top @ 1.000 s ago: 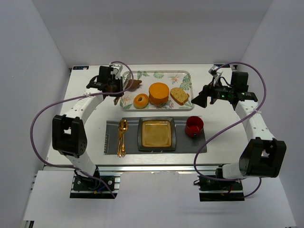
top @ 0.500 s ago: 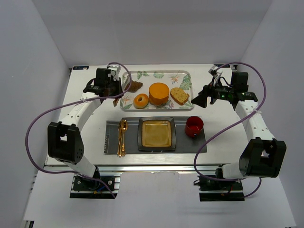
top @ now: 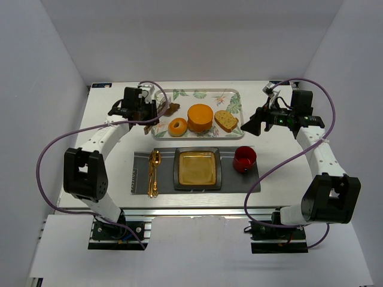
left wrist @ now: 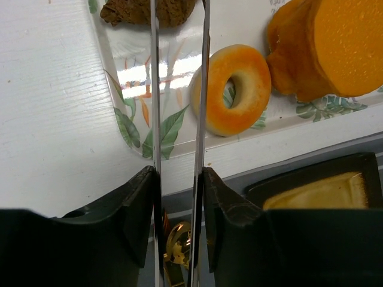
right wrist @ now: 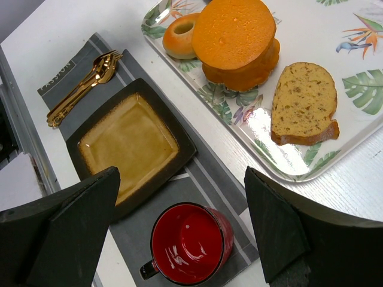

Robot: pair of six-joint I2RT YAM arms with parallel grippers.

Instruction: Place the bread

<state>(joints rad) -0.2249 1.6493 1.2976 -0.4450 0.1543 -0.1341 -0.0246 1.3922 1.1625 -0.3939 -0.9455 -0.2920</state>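
The bread (top: 172, 109) is a small dark brown lumpy pastry at the left end of the floral tray (top: 197, 94). In the left wrist view it sits at the top edge (left wrist: 128, 11). My left gripper (top: 143, 111) (left wrist: 178, 176) is shut on a pair of metal tongs (left wrist: 203, 89). Their two thin blades reach forward to the bread, one over it and one just to its right. I cannot tell whether the bread is lifted off the tray (left wrist: 128, 66). My right gripper (top: 251, 124) (right wrist: 182, 173) is open and empty, off the tray's right end, above the red mug (right wrist: 188, 242).
The tray also holds a glazed ring donut (top: 177, 127) (left wrist: 232, 89), an orange cake (top: 200, 118) (right wrist: 236, 36) and a speckled bread slice (top: 226, 121) (right wrist: 302, 101). In front lies a grey placemat (top: 236, 182) with gold cutlery (top: 154, 173), a square brown plate (top: 197, 168) and the mug (top: 245, 159).
My left gripper with the tongs drifted slightly left, then back right toward the tray. The bread stays at the tray's left end. The right arm has not moved.
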